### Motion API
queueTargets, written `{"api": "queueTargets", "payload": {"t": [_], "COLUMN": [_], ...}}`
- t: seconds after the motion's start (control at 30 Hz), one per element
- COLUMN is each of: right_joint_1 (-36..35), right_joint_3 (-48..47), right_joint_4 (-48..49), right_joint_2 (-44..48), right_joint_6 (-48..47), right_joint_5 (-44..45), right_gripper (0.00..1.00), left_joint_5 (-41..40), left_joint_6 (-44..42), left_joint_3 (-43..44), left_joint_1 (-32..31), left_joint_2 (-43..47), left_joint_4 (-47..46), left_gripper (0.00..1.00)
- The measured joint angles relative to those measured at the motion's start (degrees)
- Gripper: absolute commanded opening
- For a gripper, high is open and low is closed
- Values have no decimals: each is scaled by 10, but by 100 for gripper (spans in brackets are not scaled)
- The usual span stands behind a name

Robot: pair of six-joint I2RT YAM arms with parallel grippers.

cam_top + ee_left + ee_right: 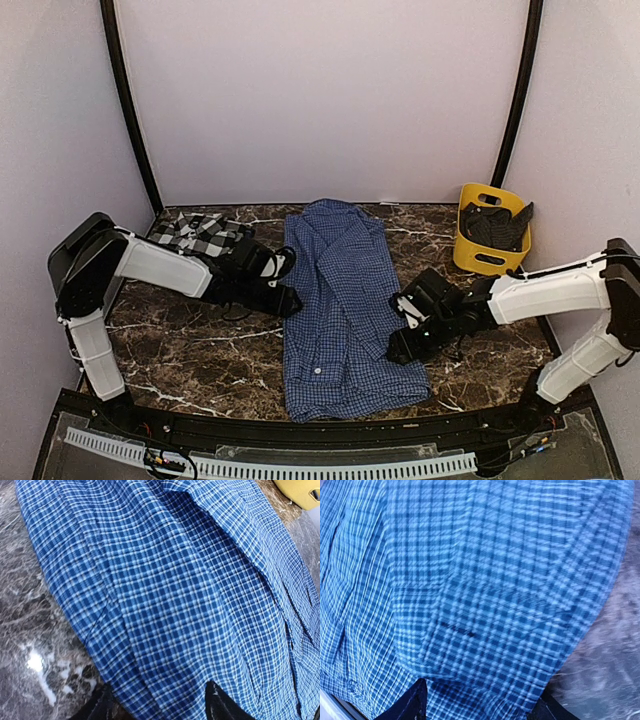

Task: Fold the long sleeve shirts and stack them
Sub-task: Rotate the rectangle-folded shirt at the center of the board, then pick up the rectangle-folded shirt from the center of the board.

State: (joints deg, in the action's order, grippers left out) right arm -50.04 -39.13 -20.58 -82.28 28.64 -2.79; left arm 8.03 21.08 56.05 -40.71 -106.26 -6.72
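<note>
Blue check shirt (340, 310) lies flat mid-table as a long strip running 12 to 6 o'clock, narrower at the far end and wider at the near hem. Cloth fills both wrist views (190, 595) (470, 580).

Left gripper (288, 300) sits at the shirt's 9 o'clock edge. In the left wrist view its gripper (160, 707) has dark fingers (220, 707) spread wide, the shirt's edge lying between them and nothing pinched. Right gripper (400, 338) sits at the 4 o'clock edge. In the right wrist view its gripper (480, 705) is likewise spread, fingers (412, 702) apart, with the shirt's edge between them; picture somewhat blurred.

Plaid shirt (200, 233), black and white, lies folded at 10 o'clock, well apart from the blue one, with the left arm passing just beside it. Yellow bin (478, 258) stands at 2 o'clock with dark items (497, 226) inside. Table (190, 350) is dark veined marble.
</note>
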Motion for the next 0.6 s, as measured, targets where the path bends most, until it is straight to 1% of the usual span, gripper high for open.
{"api": "queueTargets", "payload": {"t": [0.1, 0.17, 0.3, 0.43, 0.6], "right_joint_1": [-33, -42, -45, -46, -46], "right_joint_3": [-6, -10, -14, -24, -45], "right_joint_4": [1, -1, -7, -23, -47], "right_joint_2": [-10, -8, 26, 54, 47], "right_joint_6": [6, 6, -2, -12, -25], "right_joint_5": [11, 19, 33, 47, 68], "right_gripper": [64, 66, 69, 70, 70], "left_joint_5": [-4, -7, 8, 34, 43], "left_joint_6": [-16, -27, -47, -63, -85], "left_joint_3": [-29, -53, -119, -205, -276], "left_joint_1": [0, 0, 0, -17, -94], "left_joint_2": [36, 71, 174, 276, 341], "left_joint_4": [0, -6, -41, -83, -95], "left_gripper": [77, 83, 89, 90, 83]}}
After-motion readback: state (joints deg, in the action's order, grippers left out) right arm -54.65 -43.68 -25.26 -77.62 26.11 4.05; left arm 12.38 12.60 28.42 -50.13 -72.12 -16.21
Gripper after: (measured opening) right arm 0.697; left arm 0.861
